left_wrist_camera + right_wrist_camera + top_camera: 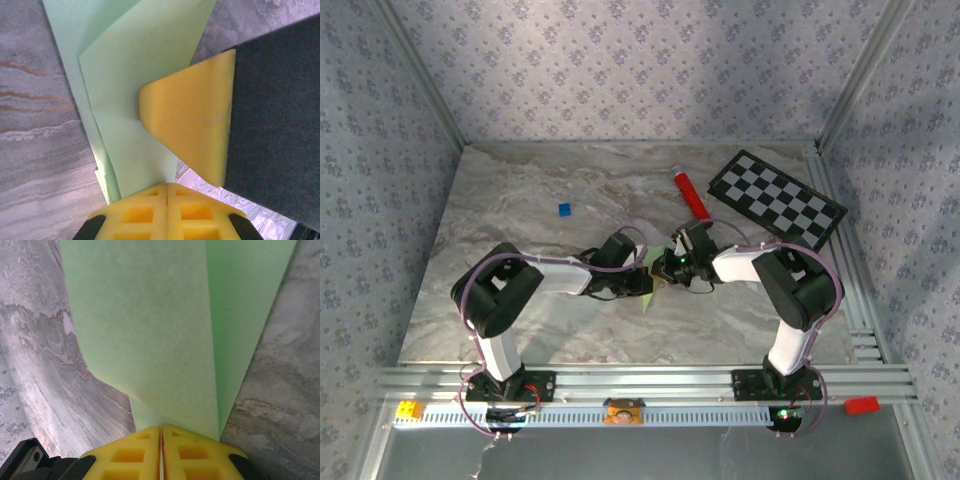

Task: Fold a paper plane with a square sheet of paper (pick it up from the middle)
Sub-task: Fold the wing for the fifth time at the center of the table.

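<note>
Evidently midway, the left gripper (166,192) and the right gripper (161,432) are each clamping the sheet of paper (135,75), which is stretching between their tips, folded over but not yet a dart.

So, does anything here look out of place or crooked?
Only the checkerboard, lying askew at the far right, one corner seemingly past the edge of the table. The green paper, pinched by the left gripper and right gripper, shows uneven layers, which suits mid-fold.
</note>
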Controlling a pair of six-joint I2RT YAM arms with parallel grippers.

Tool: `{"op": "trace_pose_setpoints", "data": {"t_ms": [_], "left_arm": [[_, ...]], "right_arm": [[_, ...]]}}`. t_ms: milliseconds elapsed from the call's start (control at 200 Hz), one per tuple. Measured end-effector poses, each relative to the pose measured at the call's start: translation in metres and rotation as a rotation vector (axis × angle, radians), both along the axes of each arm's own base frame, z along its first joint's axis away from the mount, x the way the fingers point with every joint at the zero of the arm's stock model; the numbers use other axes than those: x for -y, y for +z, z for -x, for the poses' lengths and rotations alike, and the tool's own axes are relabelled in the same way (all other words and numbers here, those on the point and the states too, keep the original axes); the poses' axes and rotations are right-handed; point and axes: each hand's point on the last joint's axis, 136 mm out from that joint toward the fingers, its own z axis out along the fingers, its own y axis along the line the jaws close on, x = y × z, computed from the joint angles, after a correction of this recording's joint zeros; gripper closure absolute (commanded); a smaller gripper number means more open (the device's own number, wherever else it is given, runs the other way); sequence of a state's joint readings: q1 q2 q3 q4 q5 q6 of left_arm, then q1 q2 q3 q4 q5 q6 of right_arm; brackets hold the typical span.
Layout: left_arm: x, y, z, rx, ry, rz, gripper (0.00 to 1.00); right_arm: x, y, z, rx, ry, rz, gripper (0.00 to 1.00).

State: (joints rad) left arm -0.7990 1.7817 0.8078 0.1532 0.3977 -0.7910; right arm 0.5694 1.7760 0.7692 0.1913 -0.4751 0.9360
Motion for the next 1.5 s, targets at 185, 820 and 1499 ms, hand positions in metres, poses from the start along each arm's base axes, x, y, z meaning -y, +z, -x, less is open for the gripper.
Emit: {"op": "trace_pose_setpoints", "data": {"t_ms": [185, 820, 1499], "left_arm": [[-0.003, -0.001, 0.005, 0.045, -0.015, 0.006, 1.0], [-0.009, -0.002, 0.023, 0.106, -0.146, 0.023, 1.0], [-0.011, -0.002, 0.025, 0.107, -0.155, 0.035, 1.0]], "right_arm": [[0.003, 0.003, 0.001, 0.012, -0.003, 0.013, 0.85], [0.002, 0.035, 0.02, 0.174, 0.126, 0.029, 0.87], [0.037, 0.003, -0.017, 0.104, -0.011, 0.072, 0.87]]}}
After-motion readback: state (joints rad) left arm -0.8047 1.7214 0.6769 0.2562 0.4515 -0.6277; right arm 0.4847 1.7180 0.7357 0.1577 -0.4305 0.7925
